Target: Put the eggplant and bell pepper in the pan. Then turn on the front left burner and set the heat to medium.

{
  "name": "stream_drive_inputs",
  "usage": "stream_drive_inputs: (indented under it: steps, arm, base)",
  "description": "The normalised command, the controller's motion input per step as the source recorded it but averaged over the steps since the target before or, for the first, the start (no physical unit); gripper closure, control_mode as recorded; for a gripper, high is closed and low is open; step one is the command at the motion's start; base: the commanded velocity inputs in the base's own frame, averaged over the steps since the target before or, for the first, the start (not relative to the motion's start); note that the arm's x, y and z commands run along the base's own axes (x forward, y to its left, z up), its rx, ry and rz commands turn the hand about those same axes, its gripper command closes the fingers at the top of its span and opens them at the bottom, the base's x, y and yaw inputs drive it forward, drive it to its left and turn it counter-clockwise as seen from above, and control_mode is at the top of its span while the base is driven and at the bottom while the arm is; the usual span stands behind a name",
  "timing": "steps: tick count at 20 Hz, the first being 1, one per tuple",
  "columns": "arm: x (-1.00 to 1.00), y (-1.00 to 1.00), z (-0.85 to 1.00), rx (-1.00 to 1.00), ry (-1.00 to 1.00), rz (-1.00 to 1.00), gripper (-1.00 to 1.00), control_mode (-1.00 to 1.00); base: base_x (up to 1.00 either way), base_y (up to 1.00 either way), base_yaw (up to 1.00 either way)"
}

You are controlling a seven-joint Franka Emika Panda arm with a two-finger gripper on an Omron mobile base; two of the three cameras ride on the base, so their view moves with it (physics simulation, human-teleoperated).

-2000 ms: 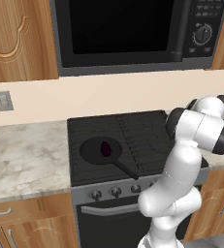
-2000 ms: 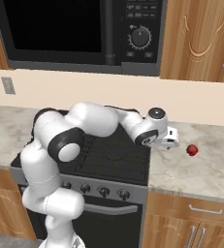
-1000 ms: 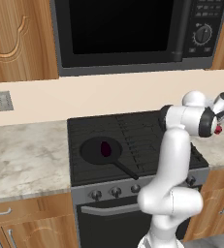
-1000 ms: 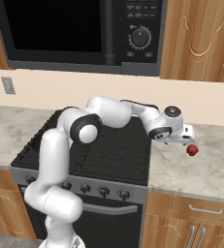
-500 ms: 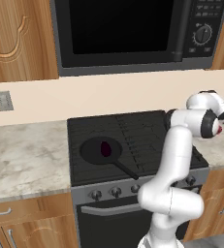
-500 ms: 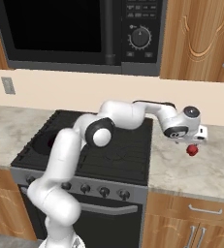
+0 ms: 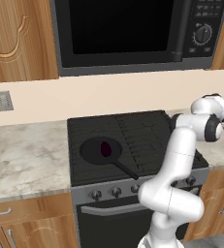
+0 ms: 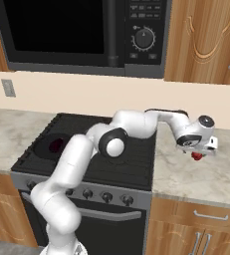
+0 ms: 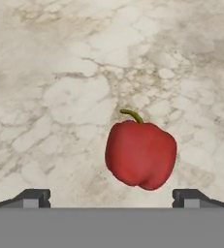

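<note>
The red bell pepper (image 9: 140, 154) lies on the marble counter right of the stove, also seen as a small red piece (image 8: 198, 157). My gripper (image 8: 199, 150) hangs just above it, open, with the pepper between and ahead of the two fingertips (image 9: 34, 197) in the hand view, untouched. The black pan (image 7: 90, 151) sits over the front left burner, which it mostly hides, its handle pointing to the stove's front. The dark purple eggplant (image 7: 105, 148) lies inside the pan (image 8: 47, 145).
A row of knobs (image 7: 116, 192) runs along the stove front. A microwave (image 8: 76, 35) hangs above the cooktop (image 7: 142, 133). Marble counter (image 7: 21, 160) extends on both sides, with wooden cabinets above and below.
The arm has swung right from above the cooktop and stretched out over the right counter, bringing the gripper down over the bell pepper. The jaws stayed open.
</note>
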Motion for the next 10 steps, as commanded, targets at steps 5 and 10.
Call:
stream_drive_inputs:
  steps: [5,10]
  arm:
    - [0.45,-0.3,-0.06,0.03,0.0,0.0,-1.0,-1.0]
    - [0.2,-0.37,0.01,0.0,0.0,0.0,-1.0,-1.0]
  base:
    - [0.0,0.0,0.0]
    - [0.0,0.0,0.0]
